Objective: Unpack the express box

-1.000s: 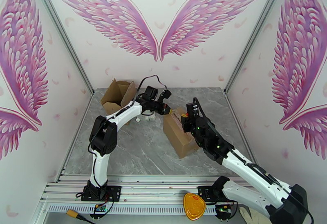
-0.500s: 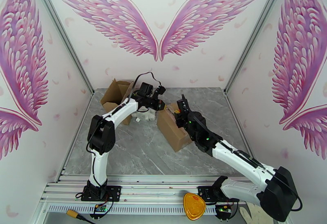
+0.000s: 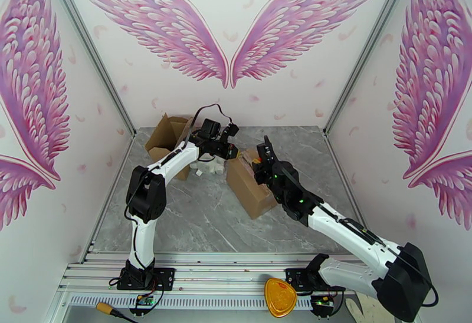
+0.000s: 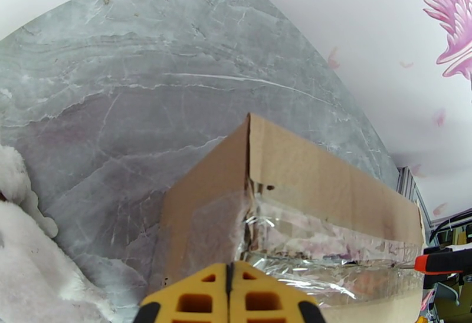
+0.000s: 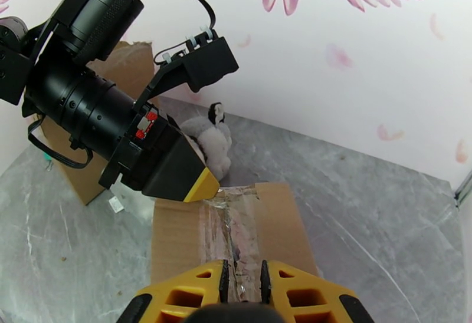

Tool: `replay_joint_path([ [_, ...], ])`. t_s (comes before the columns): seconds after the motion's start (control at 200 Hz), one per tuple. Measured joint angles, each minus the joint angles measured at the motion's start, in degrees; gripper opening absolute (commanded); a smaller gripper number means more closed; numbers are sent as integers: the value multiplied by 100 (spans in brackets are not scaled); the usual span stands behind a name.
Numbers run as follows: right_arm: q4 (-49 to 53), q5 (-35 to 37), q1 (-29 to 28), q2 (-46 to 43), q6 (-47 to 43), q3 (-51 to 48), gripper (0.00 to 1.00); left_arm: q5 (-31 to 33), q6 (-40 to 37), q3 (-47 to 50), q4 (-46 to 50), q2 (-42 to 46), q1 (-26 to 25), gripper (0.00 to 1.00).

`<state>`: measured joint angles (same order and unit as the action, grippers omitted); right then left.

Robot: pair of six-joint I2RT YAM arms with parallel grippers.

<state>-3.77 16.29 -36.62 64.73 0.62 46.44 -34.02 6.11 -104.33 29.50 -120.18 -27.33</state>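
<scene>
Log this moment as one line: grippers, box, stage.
left gripper: shut, tip at far end of tape seam | right gripper: narrowly parted over near end, grip unclear | express box: taped, not yet open

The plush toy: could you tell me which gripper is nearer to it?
Left. The left gripper is beside the plush toy, at the taped box; the right gripper is across that box.

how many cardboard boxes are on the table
2: an open box at the far left of the table, and a taped box near the middle. Another could be hidden behind the open one.
</scene>
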Motion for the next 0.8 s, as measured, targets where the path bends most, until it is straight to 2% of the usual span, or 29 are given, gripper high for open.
replay_joint_path([
  [0.8, 328, -7, -20, -448, 256, -92, 0, -374, 133, 37, -20, 0, 0, 0],
])
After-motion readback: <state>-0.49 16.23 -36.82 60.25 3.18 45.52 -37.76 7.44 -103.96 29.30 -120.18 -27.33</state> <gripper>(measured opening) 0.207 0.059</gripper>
